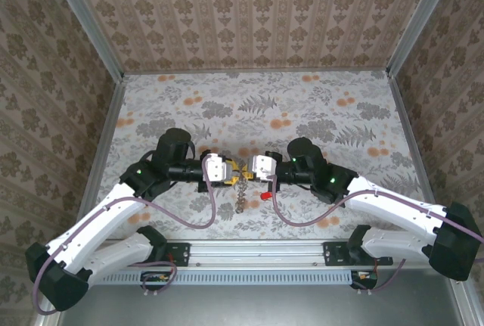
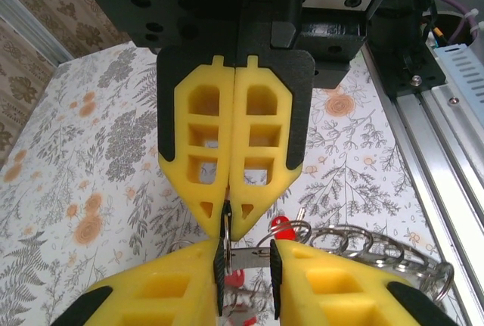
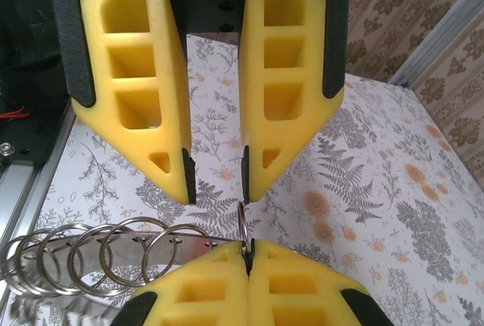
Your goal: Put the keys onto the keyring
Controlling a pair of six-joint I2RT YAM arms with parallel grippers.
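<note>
Keyring (image 3: 241,224) sits pinched edge-on in the closed right gripper (image 3: 247,250) at lower centre; I judge this steadies it for threading. Left gripper (image 3: 218,194) faces it, narrowly parted, with a red key (image 1: 266,196) just below.

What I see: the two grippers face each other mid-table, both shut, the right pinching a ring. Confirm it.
Wrong on one count: the left gripper is open, fingers apart, as the right wrist view shows. The two grippers do face each other mid-table, and the right gripper is shut, pinching a ring.
</note>
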